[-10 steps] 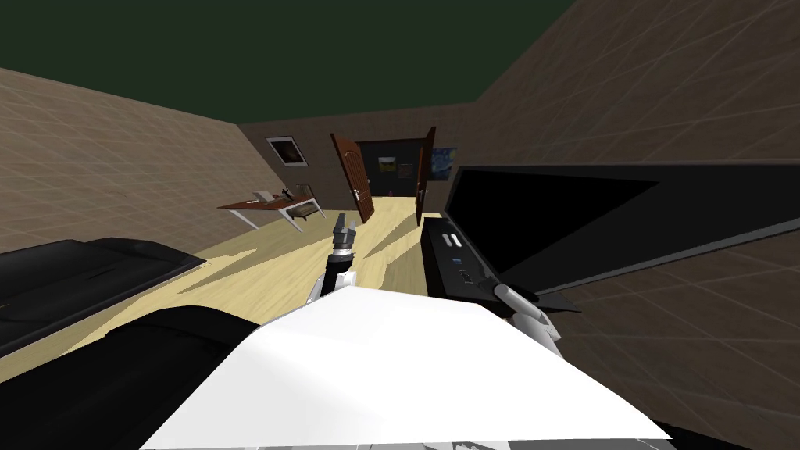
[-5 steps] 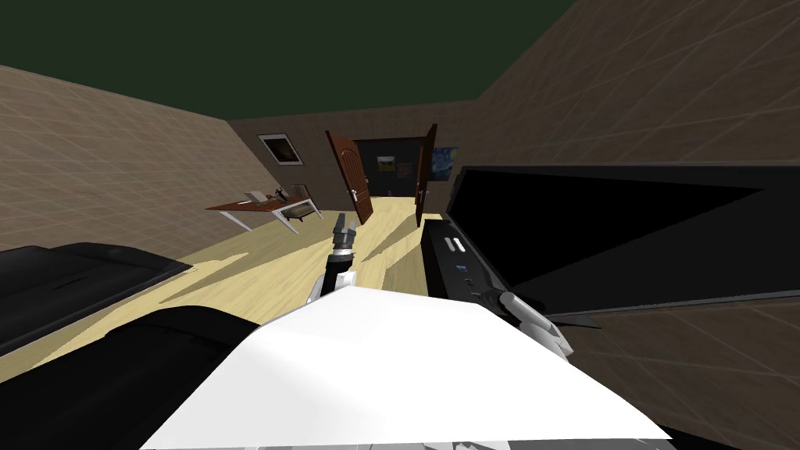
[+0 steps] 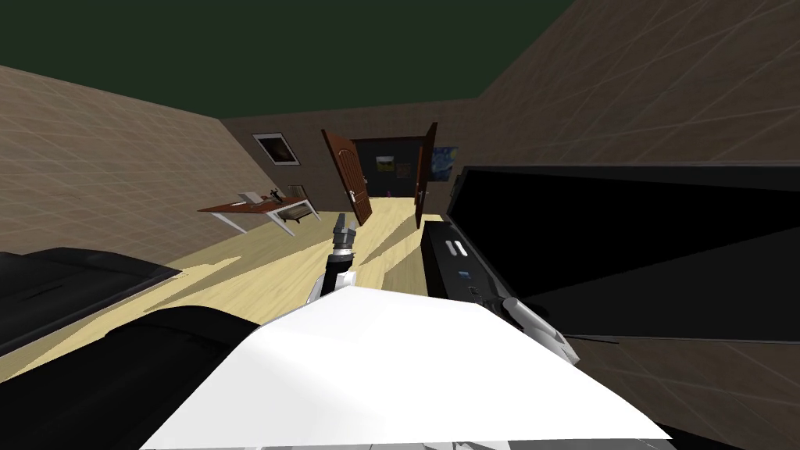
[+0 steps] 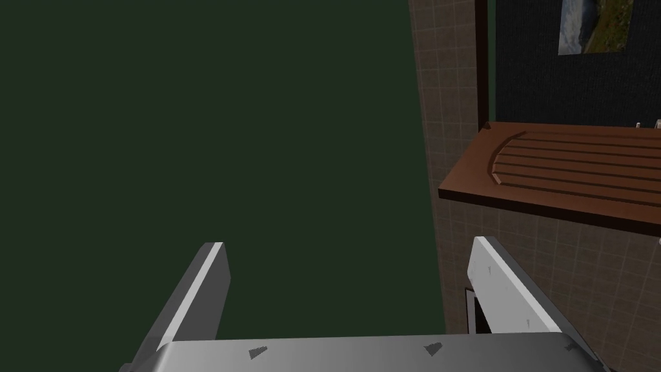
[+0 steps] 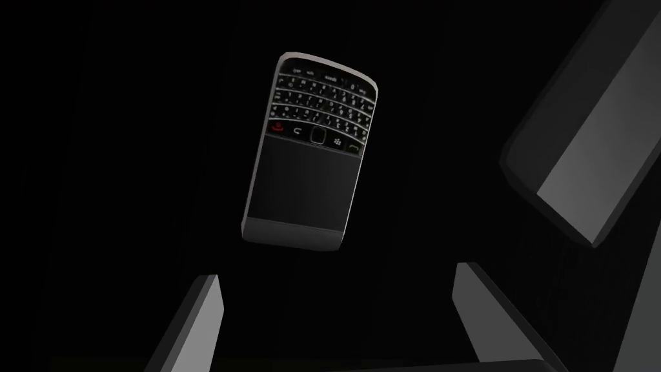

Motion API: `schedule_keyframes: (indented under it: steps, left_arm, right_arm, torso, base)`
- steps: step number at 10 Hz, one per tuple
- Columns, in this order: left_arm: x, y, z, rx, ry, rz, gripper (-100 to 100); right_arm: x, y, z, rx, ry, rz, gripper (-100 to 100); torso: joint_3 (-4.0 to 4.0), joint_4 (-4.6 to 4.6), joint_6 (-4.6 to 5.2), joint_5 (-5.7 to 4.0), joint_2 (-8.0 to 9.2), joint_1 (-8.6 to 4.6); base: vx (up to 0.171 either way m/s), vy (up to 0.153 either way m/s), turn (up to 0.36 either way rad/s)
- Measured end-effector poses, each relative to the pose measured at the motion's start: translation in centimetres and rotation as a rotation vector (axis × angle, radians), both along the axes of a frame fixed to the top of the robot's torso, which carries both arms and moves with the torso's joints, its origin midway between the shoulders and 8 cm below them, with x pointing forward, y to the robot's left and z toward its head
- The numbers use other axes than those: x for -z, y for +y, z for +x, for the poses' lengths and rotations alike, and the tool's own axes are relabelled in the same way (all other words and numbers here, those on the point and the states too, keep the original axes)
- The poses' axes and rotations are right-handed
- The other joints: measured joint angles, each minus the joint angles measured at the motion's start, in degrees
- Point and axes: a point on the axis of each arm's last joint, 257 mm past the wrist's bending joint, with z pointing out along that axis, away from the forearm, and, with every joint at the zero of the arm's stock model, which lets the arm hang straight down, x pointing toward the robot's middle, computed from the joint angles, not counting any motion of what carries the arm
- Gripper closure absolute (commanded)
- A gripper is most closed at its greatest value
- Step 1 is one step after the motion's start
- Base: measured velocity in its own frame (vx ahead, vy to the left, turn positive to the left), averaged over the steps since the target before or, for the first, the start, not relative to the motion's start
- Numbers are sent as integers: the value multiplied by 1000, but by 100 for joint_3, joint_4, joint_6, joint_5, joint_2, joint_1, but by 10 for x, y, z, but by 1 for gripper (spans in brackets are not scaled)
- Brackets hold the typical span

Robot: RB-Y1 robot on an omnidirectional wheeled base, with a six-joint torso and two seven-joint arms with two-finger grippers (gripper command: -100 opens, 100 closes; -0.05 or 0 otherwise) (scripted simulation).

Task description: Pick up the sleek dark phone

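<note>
Item: dark keypad phone, unheld

Lies flat on black surface, just beyond right end effector; its fingers wide apart, empty; left end effector held forward, likewise wide, holding nothing.

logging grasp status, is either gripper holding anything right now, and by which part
Nothing is held. The right gripper is open, and the dark phone lies ahead of it, untouched, on a dark surface. The left gripper is open on nothing.
</note>
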Motion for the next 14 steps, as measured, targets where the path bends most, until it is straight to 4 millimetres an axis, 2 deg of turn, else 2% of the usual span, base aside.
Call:
schedule_keyframes:
  steps: [3,6,10,12,13,14]
  left_arm:
    - [0,0,0,0,0,0,0]
    - [0,0,0,0,0,0,0]
    - [0,0,0,0,0,0,0]
    - [0,0,0,0,0,0,0]
    - [0,0,0,0,0,0,0]
    - [0,0,0,0,0,0,0]
  right_arm:
    - [18,0,-40,57,87,62,-100]
    - [23,6,-60,83,131,88,-100]
    - [37,17,-114,149,240,152,-100]
    - [39,17,-121,162,257,166,-100]
    - [39,17,-121,161,257,165,0]
    - [39,17,-121,161,256,165,-100]
  torso:
    - [-9,-4,-1,-1,-15,-3]
    - [17,6,1,-1,32,-5]
    - [-4,-2,-1,0,-5,0]
    - [20,6,-1,0,39,2]
    - [29,10,-1,1,54,2]
    - [32,11,0,1,60,2]
  base:
    - [179,-10,-14]
    - [102,-15,-7]
    - [165,-2,-5]
    - [21,1,2]
    - [0,0,0]
    - [21,-39,-61]
